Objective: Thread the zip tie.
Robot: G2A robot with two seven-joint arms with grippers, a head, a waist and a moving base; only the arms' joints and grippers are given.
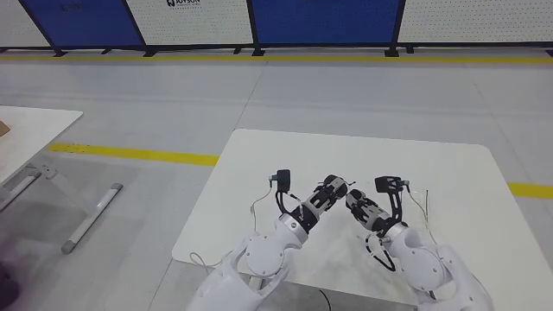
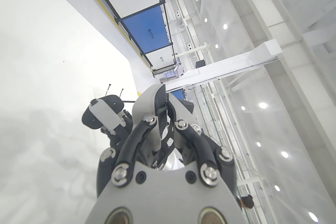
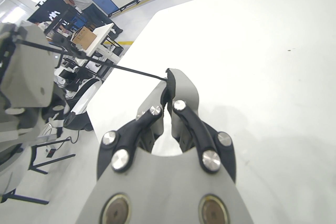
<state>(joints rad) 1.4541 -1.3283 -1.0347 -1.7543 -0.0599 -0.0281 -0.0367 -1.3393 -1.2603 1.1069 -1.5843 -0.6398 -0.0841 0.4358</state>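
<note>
A thin black zip tie stretches in the air between my two grippers, above the middle of the white table. My right gripper is shut on one end of it, the fingertips pinched together. My left gripper is also shut, with the tie running into the side of its fingers. In the top view the left gripper and the right gripper stand tip to tip, almost touching.
Two spare black zip ties lie on the table beyond the right gripper, near its right side. The table's left edge drops to the floor close by. Another white table stands far left.
</note>
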